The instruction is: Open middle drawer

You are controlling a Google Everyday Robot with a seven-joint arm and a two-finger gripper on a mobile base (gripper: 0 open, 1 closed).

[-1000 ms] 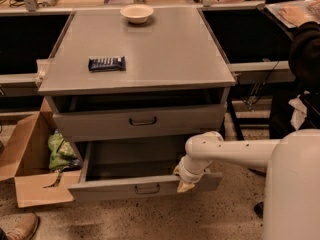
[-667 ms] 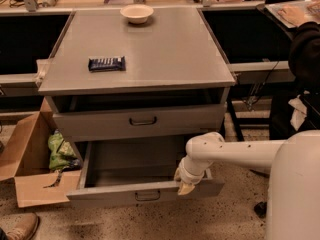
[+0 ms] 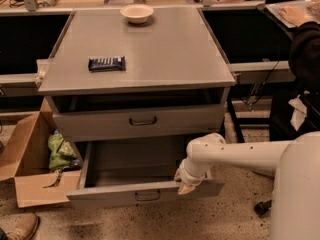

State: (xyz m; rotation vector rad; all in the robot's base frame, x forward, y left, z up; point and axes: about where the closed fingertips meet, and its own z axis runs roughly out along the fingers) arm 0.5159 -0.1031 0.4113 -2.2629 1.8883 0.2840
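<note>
The middle drawer [image 3: 115, 196] is a grey metal drawer with a small dark loop handle [image 3: 147, 195]. It stands pulled far out of the cabinet, and its inside [image 3: 132, 161] looks empty. My gripper [image 3: 187, 186] sits at the top edge of the drawer's front, right of the handle, at the end of my white arm [image 3: 240, 156]. Above it, another grey drawer [image 3: 142, 120] with its own loop handle is out only a little. No drawer below the middle one is in view.
On the cabinet top [image 3: 165, 54] lie a dark snack bar [image 3: 106, 63] and a pale bowl [image 3: 136, 12]. An open cardboard box [image 3: 25, 159] with a green bag [image 3: 60, 151] stands left of the cabinet. A person in dark clothes [image 3: 306, 49] is at the right. A shoe [image 3: 20, 227] is at the bottom left.
The middle drawer has slid further out toward the camera, and my gripper has barely moved.
</note>
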